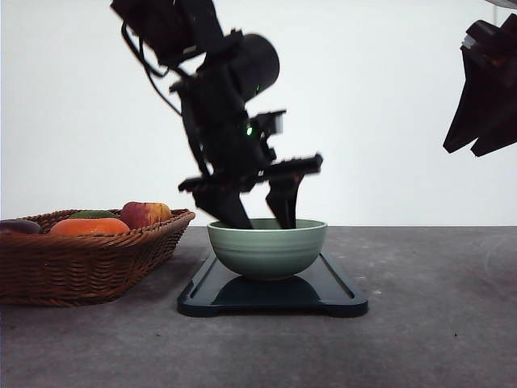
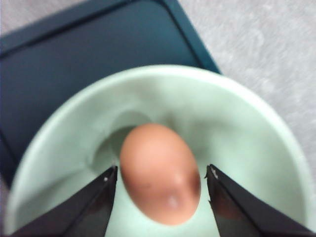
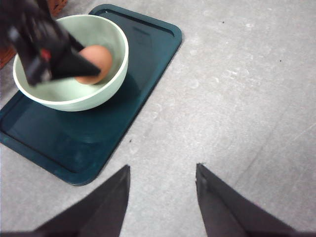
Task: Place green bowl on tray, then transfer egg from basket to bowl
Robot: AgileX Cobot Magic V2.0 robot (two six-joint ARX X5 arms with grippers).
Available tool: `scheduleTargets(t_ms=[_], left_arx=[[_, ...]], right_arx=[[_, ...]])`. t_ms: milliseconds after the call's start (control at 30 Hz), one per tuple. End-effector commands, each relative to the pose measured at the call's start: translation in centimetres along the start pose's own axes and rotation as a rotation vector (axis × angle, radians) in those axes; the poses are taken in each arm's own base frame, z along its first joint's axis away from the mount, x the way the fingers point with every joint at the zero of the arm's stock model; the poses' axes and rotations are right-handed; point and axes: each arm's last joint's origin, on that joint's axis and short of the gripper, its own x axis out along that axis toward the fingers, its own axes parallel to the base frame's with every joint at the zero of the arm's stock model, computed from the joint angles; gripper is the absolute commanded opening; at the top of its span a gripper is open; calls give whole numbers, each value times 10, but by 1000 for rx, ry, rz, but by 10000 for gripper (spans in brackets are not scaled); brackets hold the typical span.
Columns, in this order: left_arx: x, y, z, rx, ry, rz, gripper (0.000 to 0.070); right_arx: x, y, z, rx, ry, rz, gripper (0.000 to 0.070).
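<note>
The green bowl (image 1: 266, 250) stands upright on the dark tray (image 1: 339, 295) in the middle of the table. A brown egg (image 2: 158, 173) lies inside the bowl (image 2: 237, 128). My left gripper (image 1: 262, 214) reaches down into the bowl, open, one finger on each side of the egg with a thin gap on both sides. The right wrist view looks down on the egg (image 3: 96, 61), the bowl (image 3: 59, 94) and the tray (image 3: 138, 59). My right gripper (image 3: 160, 170) is open and holds nothing, raised high at the right (image 1: 485, 89). The wicker basket (image 1: 81, 267) sits left of the tray.
The basket holds an orange fruit (image 1: 89, 227), a red apple (image 1: 144, 214) and darker items at its left side. Bare grey table (image 1: 436, 307) stretches to the right of the tray and in front of it.
</note>
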Motion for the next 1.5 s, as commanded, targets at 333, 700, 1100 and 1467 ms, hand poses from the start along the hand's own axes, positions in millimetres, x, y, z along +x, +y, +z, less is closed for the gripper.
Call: scheduleTargets(t_ms=[333, 700, 1100, 1467], left_arx=[[-46, -4, 21, -28, 33, 29, 361], [-114, 13, -34, -70, -168, 25, 360], [-163, 60, -110, -102, -272, 108, 350], [-185, 87, -155, -115, -311, 129, 349]], right_arx=[[1, 0, 1, -5, -5, 4, 259], [1, 1, 1, 6, -5, 7, 259], [1, 1, 1, 5, 0, 9, 260], [1, 3, 1, -30, -5, 87, 260]])
